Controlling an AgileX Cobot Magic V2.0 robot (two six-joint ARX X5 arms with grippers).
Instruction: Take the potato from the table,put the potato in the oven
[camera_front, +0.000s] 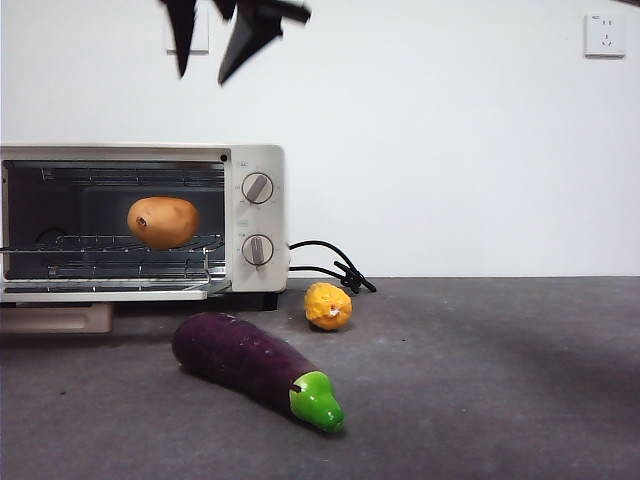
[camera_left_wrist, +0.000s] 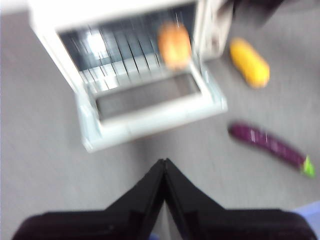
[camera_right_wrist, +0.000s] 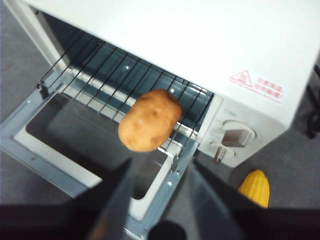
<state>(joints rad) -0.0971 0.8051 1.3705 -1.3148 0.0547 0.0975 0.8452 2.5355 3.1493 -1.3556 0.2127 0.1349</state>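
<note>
The brown-orange potato (camera_front: 163, 221) (camera_left_wrist: 174, 45) (camera_right_wrist: 149, 120) lies on the wire rack inside the cream-white oven (camera_front: 255, 160) (camera_left_wrist: 210, 30) (camera_right_wrist: 200, 40), toward its knob side. The oven door (camera_front: 100, 292) hangs down open. My right gripper (camera_front: 215, 40) (camera_right_wrist: 160, 165) hovers above the oven, open and holding nothing, apart from the potato. In the blurred left wrist view, my left gripper (camera_left_wrist: 164, 162) is shut with nothing in it, back over the dark grey table (camera_front: 480, 380) in front of the open door.
A long purple eggplant (camera_front: 250, 365) (camera_left_wrist: 267, 145) lies on the table in front of the oven. A bumpy yellow-orange fruit (camera_front: 328, 306) (camera_left_wrist: 250, 62) (camera_right_wrist: 255, 187) sits beside the oven's knob side, near the black cord (camera_front: 335, 265).
</note>
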